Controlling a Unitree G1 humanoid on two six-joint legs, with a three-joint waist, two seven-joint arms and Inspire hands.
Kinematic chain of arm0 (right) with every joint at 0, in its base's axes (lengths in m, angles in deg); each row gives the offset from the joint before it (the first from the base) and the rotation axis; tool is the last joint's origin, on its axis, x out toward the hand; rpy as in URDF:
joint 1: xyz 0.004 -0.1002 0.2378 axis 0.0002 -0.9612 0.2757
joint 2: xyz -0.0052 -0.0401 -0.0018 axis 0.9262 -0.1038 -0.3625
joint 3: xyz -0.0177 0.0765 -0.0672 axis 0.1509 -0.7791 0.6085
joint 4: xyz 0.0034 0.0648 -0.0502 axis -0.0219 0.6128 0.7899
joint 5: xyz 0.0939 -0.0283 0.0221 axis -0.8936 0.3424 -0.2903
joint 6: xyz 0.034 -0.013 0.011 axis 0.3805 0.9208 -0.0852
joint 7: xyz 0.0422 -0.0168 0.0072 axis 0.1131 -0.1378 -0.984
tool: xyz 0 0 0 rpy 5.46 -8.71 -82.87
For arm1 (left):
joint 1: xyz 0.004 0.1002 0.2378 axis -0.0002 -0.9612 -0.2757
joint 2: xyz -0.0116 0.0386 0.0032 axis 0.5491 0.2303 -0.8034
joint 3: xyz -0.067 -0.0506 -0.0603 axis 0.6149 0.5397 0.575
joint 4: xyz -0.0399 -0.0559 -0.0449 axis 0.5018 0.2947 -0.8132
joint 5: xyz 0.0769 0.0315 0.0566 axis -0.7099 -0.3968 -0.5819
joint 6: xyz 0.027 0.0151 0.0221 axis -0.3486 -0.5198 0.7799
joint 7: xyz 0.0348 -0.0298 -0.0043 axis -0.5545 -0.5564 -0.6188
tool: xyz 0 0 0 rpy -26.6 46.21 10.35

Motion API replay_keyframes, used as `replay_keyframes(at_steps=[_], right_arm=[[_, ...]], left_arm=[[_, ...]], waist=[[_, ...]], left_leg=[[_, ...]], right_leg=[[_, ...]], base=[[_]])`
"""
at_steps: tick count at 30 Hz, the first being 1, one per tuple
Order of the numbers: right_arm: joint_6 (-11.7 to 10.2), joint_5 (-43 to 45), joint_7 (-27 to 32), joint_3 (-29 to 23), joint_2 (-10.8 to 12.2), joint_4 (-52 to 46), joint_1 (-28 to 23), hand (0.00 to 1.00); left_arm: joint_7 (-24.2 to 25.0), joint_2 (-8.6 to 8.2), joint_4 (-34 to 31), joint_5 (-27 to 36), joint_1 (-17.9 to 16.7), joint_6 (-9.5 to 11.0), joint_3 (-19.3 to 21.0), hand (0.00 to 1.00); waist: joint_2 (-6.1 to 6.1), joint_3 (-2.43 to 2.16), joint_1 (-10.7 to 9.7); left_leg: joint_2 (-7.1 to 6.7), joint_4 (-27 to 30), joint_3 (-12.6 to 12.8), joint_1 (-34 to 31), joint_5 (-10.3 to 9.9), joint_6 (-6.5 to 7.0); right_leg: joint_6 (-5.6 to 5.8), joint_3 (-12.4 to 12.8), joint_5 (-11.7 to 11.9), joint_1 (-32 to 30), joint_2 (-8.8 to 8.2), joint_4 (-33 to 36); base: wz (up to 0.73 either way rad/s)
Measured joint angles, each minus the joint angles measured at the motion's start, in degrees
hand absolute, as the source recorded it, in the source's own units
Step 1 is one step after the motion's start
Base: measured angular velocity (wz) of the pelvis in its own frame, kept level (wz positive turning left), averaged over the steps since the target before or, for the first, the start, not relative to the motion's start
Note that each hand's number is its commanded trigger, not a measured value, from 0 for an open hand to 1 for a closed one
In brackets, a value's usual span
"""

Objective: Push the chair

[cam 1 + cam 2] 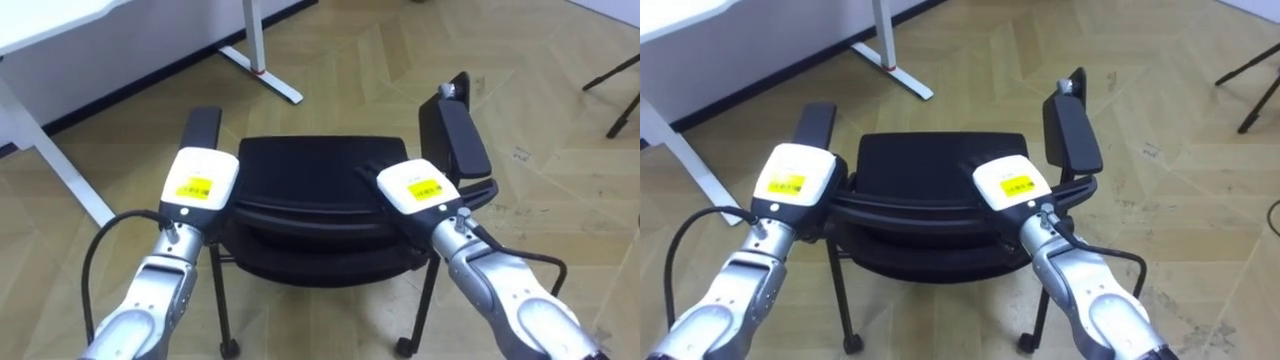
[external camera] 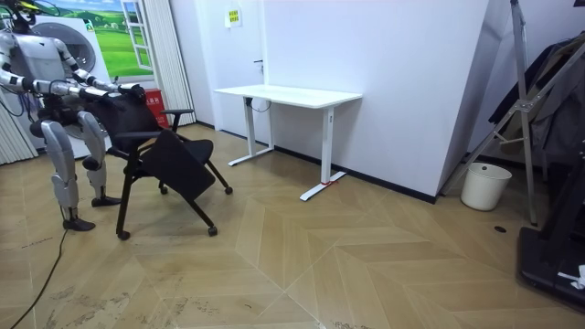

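A black chair (image 1: pixel 310 165) with two padded armrests stands on castors right in front of me, its seat facing away. My left hand (image 1: pixel 200 182) lies on the left end of the backrest's top rail (image 1: pixel 300 215). My right hand (image 1: pixel 418 187) lies on the rail's right end, beside the right armrest (image 1: pixel 455 135). Both show their white backs with yellow labels. In the room view I stand at the room view's left behind the chair (image 2: pixel 164 155), both arms stretched forward to its back.
A white desk (image 1: pixel 60 30) stands ahead to my left, its T-shaped foot (image 1: pixel 262 72) just beyond the chair. Dark stand legs (image 1: pixel 615 80) reach in at the far right. Wooden floor lies ahead. A white bin (image 2: pixel 484 185) stands by the wall.
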Motion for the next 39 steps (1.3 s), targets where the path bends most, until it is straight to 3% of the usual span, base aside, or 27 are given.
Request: replay_keyframes(at_steps=[4,9,13,21,34,39], right_arm=[[-0.3,-0.7,2.4,0.0,0.5,1.7,-0.1,1.00],[-0.5,-0.9,5.0,0.0,0.6,2.7,-0.3,1.00],[-2.1,-0.1,7.6,0.0,0.3,3.8,-0.3,1.00],[-2.8,0.1,9.9,0.0,0.5,5.2,-0.3,1.00],[-3.3,0.1,10.9,0.0,1.0,7.1,-0.4,1.00],[-4.6,0.2,11.8,-0.1,1.8,9.7,0.8,1.00]], left_arm=[[0.2,0.00,0.1,0.1,0.0,0.1,0.0,1.00],[0.7,-0.26,0.5,0.5,0.5,0.3,0.0,1.00],[1.3,-0.25,0.5,0.5,0.7,0.3,0.0,1.00],[1.7,-0.32,0.4,0.5,0.7,0.3,0.0,1.00],[1.2,-0.83,1.7,0.6,0.6,0.7,0.0,1.00],[1.5,-2.18,2.9,-1.9,0.9,0.9,1.9,1.00]], waist=[[0.07,0.07,-0.1],[0.78,0.53,-0.2],[1.34,0.34,-0.3],[1.32,0.33,-0.4],[0.42,0.53,-0.1],[-0.71,0.86,0.1]], left_leg=[[0.00,0.0,-0.1,0.2,0.0,0.00],[0.00,0.0,-0.1,0.3,0.0,0.00],[0.00,-0.1,-0.1,0.2,0.0,-0.01],[0.00,0.0,-0.1,0.8,0.0,-0.01],[0.12,0.4,-0.1,2.1,0.0,-0.01],[1.13,6.3,-0.1,-0.7,-0.7,-0.53]], right_leg=[[-0.01,-0.1,0.0,0.4,0.00,-0.1],[-0.01,-0.1,0.0,0.5,-0.01,-0.1],[-0.01,-0.1,0.0,0.4,0.01,-0.2],[-0.01,-0.1,0.0,0.6,-0.01,-0.1],[0.00,-0.4,0.0,2.2,-0.09,-0.1],[-0.77,-0.7,-0.8,1.7,0.13,1.5]], base=[[0.00],[0.00],[0.00],[0.00],[0.00],[0.04]])
